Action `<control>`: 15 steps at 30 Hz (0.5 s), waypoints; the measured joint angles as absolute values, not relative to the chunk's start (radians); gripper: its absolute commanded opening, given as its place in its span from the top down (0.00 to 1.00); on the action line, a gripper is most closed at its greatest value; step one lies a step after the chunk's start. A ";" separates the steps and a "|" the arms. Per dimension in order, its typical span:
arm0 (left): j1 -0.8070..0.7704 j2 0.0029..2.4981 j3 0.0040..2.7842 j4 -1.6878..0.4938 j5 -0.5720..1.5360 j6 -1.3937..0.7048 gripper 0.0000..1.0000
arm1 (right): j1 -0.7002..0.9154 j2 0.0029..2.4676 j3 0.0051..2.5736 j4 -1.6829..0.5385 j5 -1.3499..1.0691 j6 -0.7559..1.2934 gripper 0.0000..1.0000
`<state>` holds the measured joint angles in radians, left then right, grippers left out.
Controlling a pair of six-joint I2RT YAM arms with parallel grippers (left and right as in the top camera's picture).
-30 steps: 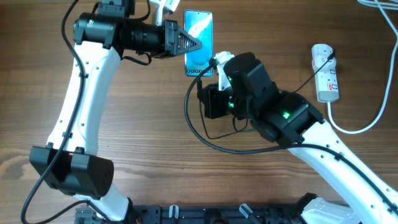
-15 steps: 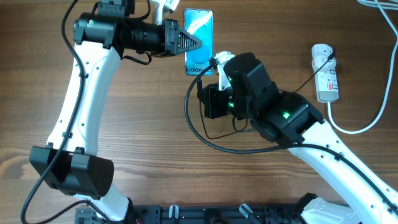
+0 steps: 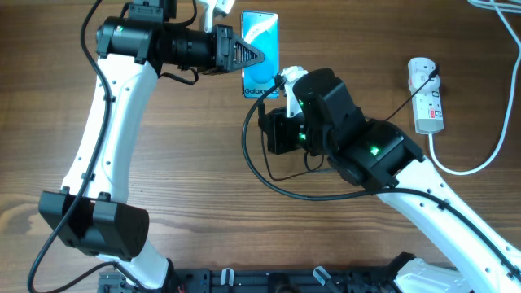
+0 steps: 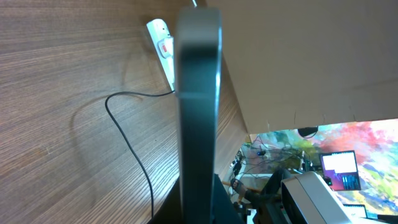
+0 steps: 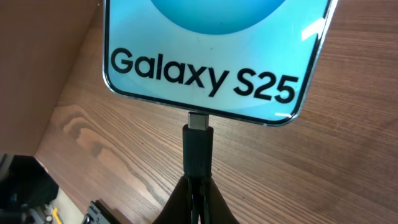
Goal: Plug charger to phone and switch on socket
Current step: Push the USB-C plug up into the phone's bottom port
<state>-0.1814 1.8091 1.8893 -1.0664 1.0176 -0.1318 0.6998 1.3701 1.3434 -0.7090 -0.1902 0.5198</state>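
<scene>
The phone [image 3: 264, 41] with its cyan screen is held up over the table's far middle. My left gripper [image 3: 248, 55] is shut on its left edge; the left wrist view shows the phone edge-on [image 4: 199, 93] between the jaws [image 4: 199, 208]. My right gripper [image 3: 281, 84] is shut on the charger's dark connector [image 5: 198, 146]. Its metal tip meets the port in the phone's bottom edge [image 5: 211, 50]; how deep it sits I cannot tell. The thin black charger cable [image 3: 254, 167] loops under my right arm. The white socket [image 3: 427, 96] lies at the right, apart from both grippers.
The socket's thick white cord [image 3: 480, 163] curves off to the right edge. The socket also shows far off in the left wrist view [image 4: 163, 45], with the charger cable [image 4: 134, 158] on the wood. The right arm's body covers the table's middle.
</scene>
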 measured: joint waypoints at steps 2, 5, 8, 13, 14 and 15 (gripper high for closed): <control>-0.181 1.809 1.889 -1.066 1.018 -0.132 0.96 | 0.700 1.370 1.343 -0.708 -0.190 0.519 0.95; -0.181 1.809 1.889 -1.066 1.018 -0.132 0.96 | 0.700 1.370 1.343 -0.704 -0.190 0.520 0.96; -0.181 1.809 1.889 -1.066 1.018 -0.132 0.96 | 0.700 1.370 1.343 -0.701 -0.190 0.520 0.95; -0.181 1.809 1.889 -1.066 1.018 -0.132 0.96 | 0.700 1.370 1.343 -0.701 -0.181 0.520 0.95; -0.181 1.809 1.889 -1.066 1.018 -0.132 0.96 | 0.700 1.370 1.343 -0.701 -0.179 0.520 0.96; -0.181 1.809 1.889 -1.066 1.018 -0.132 0.96 | 0.700 1.370 1.343 -0.701 -0.178 0.520 0.96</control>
